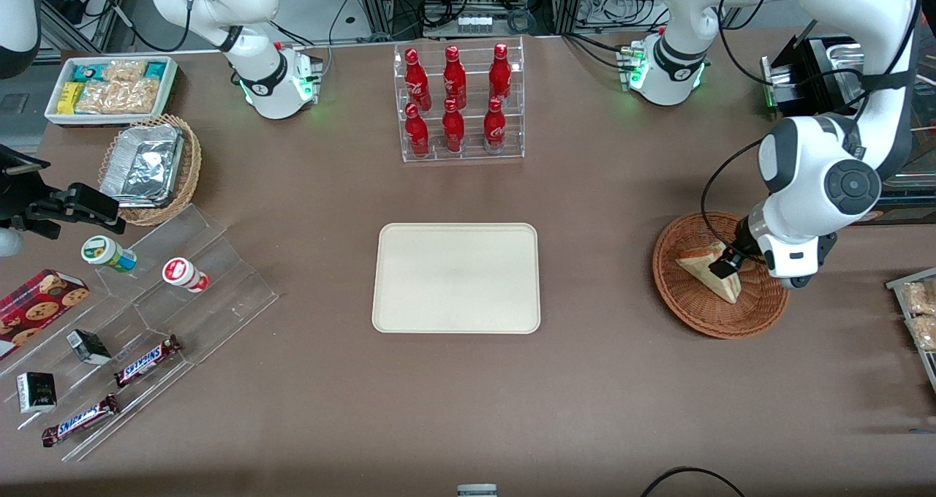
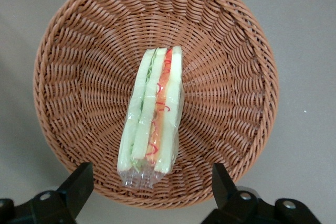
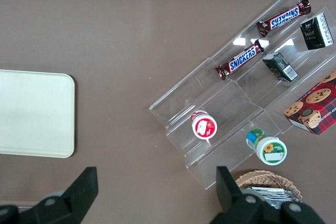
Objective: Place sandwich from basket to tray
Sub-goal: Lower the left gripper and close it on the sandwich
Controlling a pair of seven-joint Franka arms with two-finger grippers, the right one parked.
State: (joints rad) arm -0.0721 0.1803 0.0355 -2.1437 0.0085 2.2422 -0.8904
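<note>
The left arm's gripper [image 2: 149,182] hangs above the round reddish-brown wicker basket [image 1: 680,296], fingers spread apart, holding nothing. The wrapped triangular white-bread sandwich [image 2: 153,114] lies inside it. The flat cream rectangular tray [image 1: 457,278] sits well apart.

Bright even overhead light — soft shadows, foil tray [image 1: 142,165] glare, all views sharp.

Brown counter [image 1: 585,380]. Clear rack [image 1: 462,102] with six red cola bottles. Toward the parked arm's end: white bin [image 1: 111,88] of snack packets, light wicker basket holding foil tray [image 1: 143,164], clear stepped stand [image 1: 183,292] with two Snickers bars [image 1: 148,359], two small cups [image 1: 184,274], cookie box [image 1: 40,303].
</note>
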